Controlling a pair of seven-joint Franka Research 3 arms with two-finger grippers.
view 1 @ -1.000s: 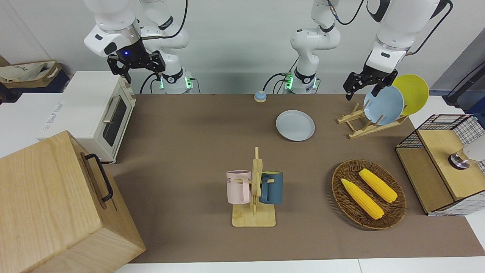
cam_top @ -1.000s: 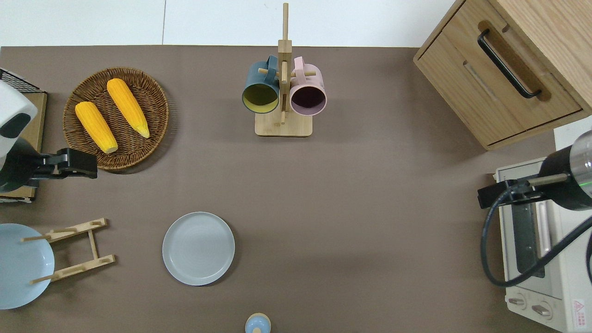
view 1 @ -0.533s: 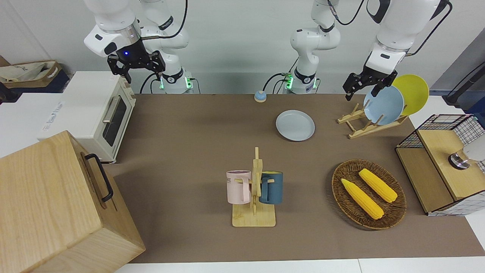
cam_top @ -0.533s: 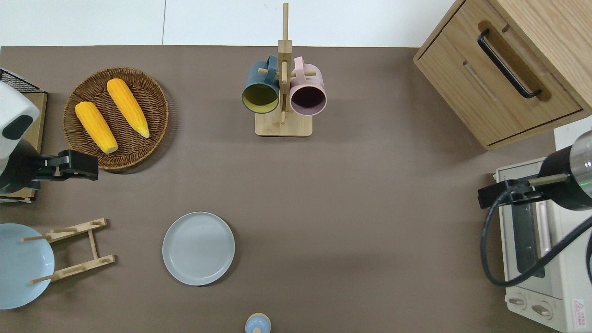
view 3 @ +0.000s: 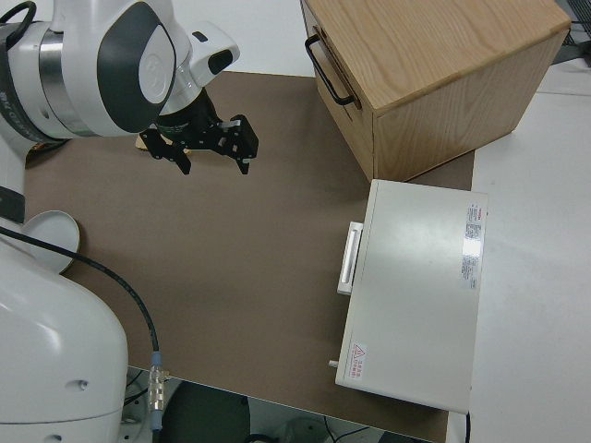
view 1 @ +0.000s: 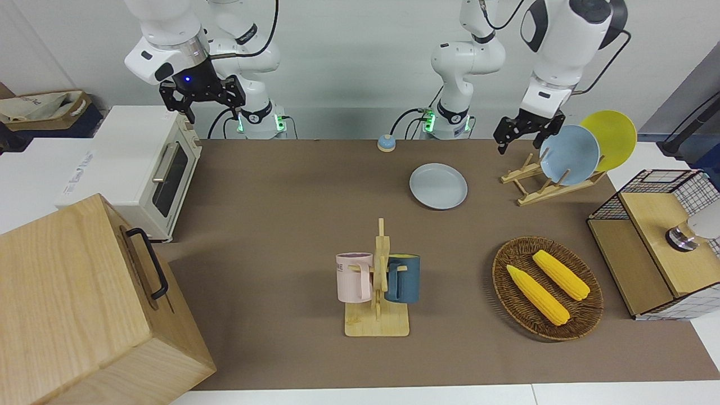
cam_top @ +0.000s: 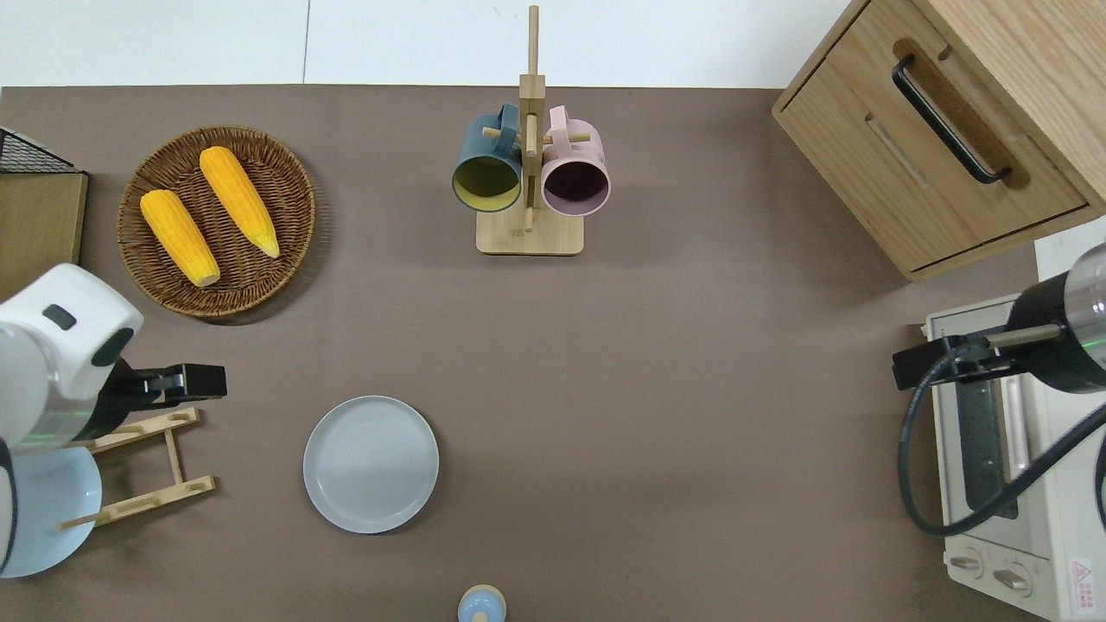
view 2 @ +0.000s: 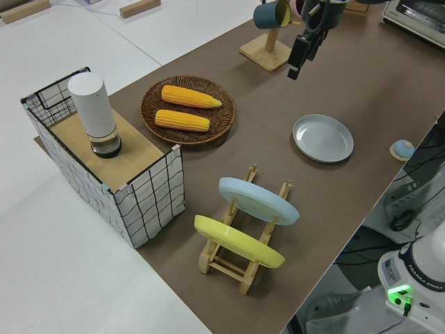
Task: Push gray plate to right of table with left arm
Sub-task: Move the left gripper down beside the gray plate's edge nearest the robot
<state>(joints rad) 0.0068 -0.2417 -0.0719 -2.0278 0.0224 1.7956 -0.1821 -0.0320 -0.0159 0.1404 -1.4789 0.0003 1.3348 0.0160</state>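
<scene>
left arm up, plate untouched

brown worktop (cam_top: 657, 363). right arm parked. left arm's end effector (cam_top: 203, 381) hangs in the air over bare worktop beside the wooden plate rack (cam_top: 143, 466), fingers spread, holding nothing. gray plate (cam_top: 371, 464) lies flat between rack and small bell (cam_top: 481, 604), well apart from end effector.

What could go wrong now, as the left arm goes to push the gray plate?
The left gripper hangs beside the wooden plate rack, so lowering carelessly could knock it. The gray plate has only a low rim; the gripper might ride over it. A skewed push could send it into the small bell.
</scene>
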